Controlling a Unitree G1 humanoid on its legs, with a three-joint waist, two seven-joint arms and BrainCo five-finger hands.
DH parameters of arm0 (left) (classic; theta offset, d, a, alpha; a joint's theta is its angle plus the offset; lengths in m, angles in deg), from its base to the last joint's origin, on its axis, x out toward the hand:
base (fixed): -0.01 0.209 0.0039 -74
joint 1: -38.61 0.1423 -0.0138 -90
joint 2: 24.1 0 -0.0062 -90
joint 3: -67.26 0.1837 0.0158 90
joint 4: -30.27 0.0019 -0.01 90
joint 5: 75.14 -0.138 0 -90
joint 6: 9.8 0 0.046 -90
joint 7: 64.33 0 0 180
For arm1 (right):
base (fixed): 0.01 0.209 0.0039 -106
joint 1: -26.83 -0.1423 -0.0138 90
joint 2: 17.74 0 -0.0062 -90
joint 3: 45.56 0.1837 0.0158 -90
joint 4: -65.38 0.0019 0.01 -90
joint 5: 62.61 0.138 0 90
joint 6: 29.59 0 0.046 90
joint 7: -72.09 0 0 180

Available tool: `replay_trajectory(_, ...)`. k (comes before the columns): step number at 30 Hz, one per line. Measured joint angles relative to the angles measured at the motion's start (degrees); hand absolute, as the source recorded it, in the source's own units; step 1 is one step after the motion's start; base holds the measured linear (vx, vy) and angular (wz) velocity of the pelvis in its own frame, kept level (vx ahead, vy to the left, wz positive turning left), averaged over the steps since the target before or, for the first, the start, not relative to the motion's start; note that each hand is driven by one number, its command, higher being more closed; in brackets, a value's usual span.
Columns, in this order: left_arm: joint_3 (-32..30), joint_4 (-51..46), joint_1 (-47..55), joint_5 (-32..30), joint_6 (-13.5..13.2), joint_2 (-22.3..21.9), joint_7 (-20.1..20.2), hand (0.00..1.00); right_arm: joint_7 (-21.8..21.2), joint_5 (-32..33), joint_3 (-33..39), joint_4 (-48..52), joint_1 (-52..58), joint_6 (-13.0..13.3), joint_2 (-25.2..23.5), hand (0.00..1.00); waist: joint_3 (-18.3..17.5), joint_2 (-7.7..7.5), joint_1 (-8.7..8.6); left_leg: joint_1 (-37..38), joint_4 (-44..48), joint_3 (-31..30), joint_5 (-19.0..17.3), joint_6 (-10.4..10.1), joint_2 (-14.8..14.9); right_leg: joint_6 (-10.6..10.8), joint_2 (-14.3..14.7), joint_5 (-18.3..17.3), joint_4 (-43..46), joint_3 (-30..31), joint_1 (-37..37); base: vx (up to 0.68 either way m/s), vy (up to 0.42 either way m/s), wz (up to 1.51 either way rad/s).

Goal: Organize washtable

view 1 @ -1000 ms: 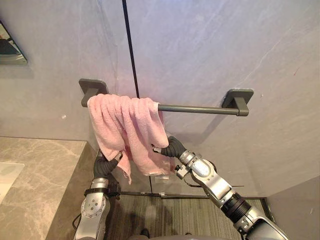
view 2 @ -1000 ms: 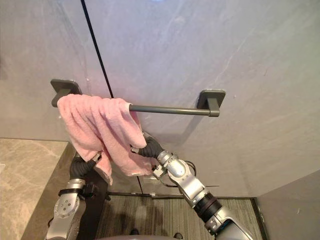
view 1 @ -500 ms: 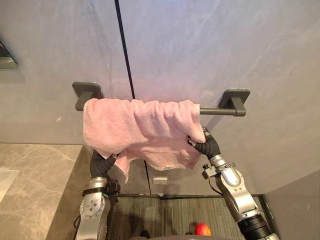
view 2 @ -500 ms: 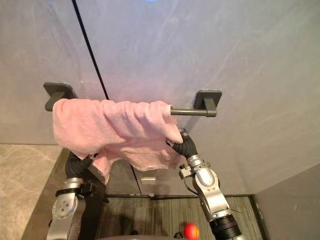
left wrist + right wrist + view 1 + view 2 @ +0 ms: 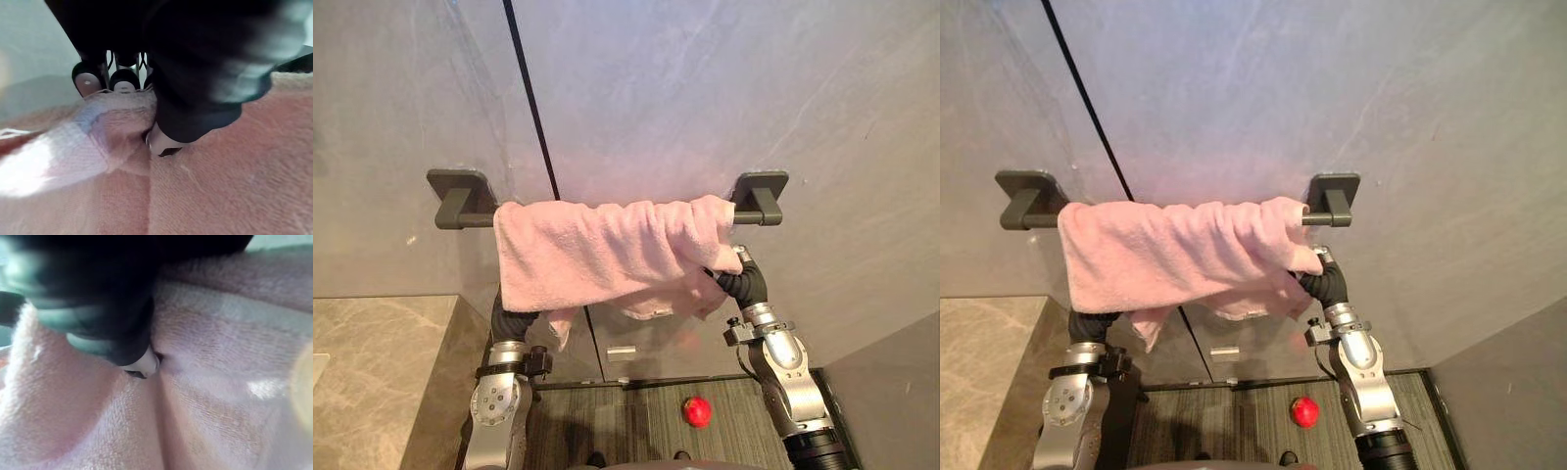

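Pink terry: we see the pink towel as soft, looped cloth, rumpled and bunched rather than flat, with a paler woven band across it near one edge.
Where it is: draped over the towel bar and covering most of its length — a short bare stretch of bar shows at the left bracket, and the towel's right end reaches almost to the right bracket.
How it hangs: the left part drops lower and fairly straight; the right part is gathered into folds, with one corner pulled over the right hand.
Lower edge: uneven, with a small flap hanging below the left part and a sagging fold under the middle.
Left hand: up under the towel's left part; in its wrist view the fingers stand behind a folded edge and the thumb presses the cloth from the near side, so the towel is pinched between them.
Right hand: under the towel's right end, just below the right bracket; its thumb digs into a crease of the cloth, but the fingers are buried in the towel — we cannot tell how they are set.
Wall: grey, stone-like, with a dark vertical seam behind the bar.
Countertop: veined beige stone at the lower left, well apart from the towel.
Floor: a small red ball lies below, between the two arms.
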Motion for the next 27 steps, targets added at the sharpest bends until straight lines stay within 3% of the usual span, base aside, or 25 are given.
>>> replay_trajectory(15, -0.2, 12.1, -1.8, 2.8, 0.7, -3.8, 0.1, 1.00, -0.5, -0.2, -0.5, -6.9, 0.0, -0.1, -1.6, 1.00, -0.1, 1.01, -0.08, -0.8, 0.3, -0.7, 0.0, 0.0, 0.1, 0.1, 0.0, -0.1, 0.1, -0.5, -0.3, -0.01, -0.004, 0.02)
replay_trajectory(27, 0.0, 15.9, -2.2, 2.7, -0.1, -3.8, 0.2, 1.00, -0.4, -2.9, -0.6, -13.0, -1.2, 2.1, -2.6, 1.00, -0.9, 0.82, 0.04, -0.9, 0.9, -1.7, 0.0, -0.1, 0.0, 0.0, 0.0, 0.0, -0.2, -1.7, 0.1, -0.03, -0.007, 0.05)
